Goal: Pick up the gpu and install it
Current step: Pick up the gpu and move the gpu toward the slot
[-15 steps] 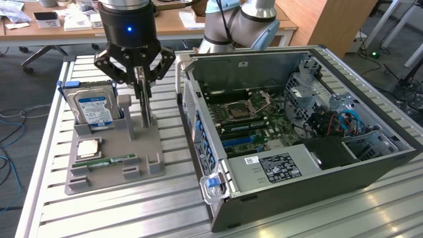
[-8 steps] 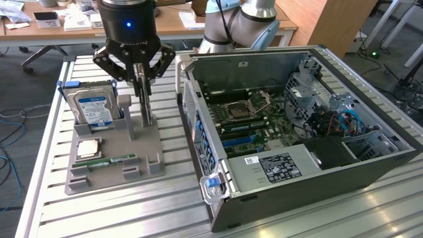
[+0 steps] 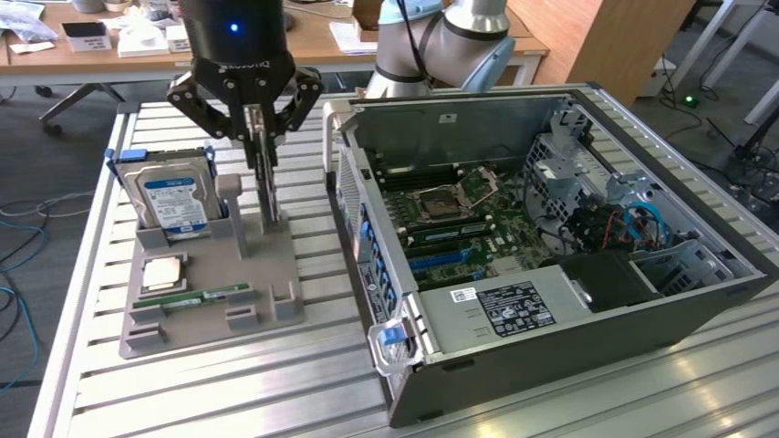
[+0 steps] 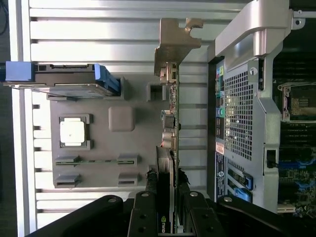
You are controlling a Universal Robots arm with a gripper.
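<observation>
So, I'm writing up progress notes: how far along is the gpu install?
Done: the gripper is shut on the top edge of the gpu. In hand: the card stands upright at the grey holder, near the hard drive; whether it has lifted clear cannot be told. Left: the whole install, since the card is not yet in the open computer case.

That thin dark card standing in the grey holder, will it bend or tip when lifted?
The thin dark circuit-board card with a pale metal bracket looks rigid, so probably little flex. Standing on edge in the grey holder, it would likely tip if unsupported. The gripper holds its upper edge, so it may swing.
</observation>
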